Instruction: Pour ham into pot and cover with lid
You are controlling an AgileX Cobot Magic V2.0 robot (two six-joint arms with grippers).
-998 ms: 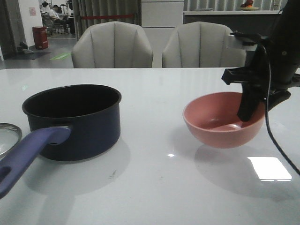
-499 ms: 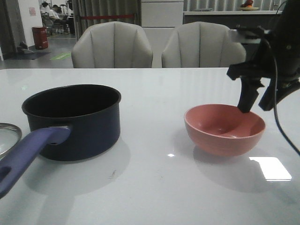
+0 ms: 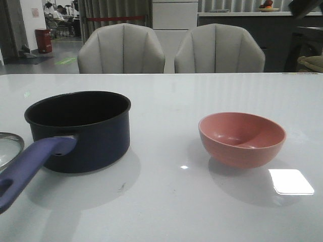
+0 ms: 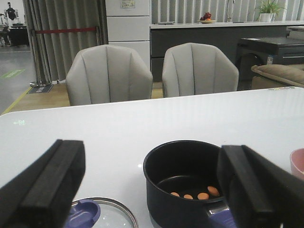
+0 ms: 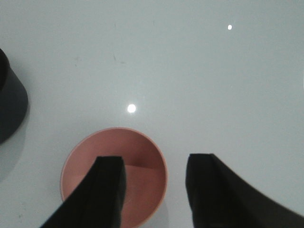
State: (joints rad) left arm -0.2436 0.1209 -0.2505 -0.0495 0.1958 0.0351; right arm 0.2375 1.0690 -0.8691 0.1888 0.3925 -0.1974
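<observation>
The navy pot (image 3: 78, 130) stands at the table's left with its purple-blue handle (image 3: 30, 164) pointing toward me. The left wrist view shows several orange ham chunks (image 4: 197, 194) on the pot's (image 4: 183, 185) black bottom. The glass lid (image 3: 9, 147) with its blue knob (image 4: 81, 213) lies flat left of the pot. The empty pink bowl (image 3: 241, 138) sits upright at the right. My left gripper (image 4: 152, 190) is open, on the near side of the pot and lid. My right gripper (image 5: 154, 190) is open high above the bowl (image 5: 114, 175). Only the right gripper's tip shows in the front view.
Two grey chairs (image 3: 121, 49) stand behind the table's far edge. A bright light patch (image 3: 291, 181) lies on the white table (image 3: 176, 201) right of the bowl. The pot's edge (image 5: 9, 104) shows in the right wrist view.
My right gripper set the pink bowl down on the table, let go of its rim, and rose up to the top right edge of the front view. The pot and lid have not moved.
</observation>
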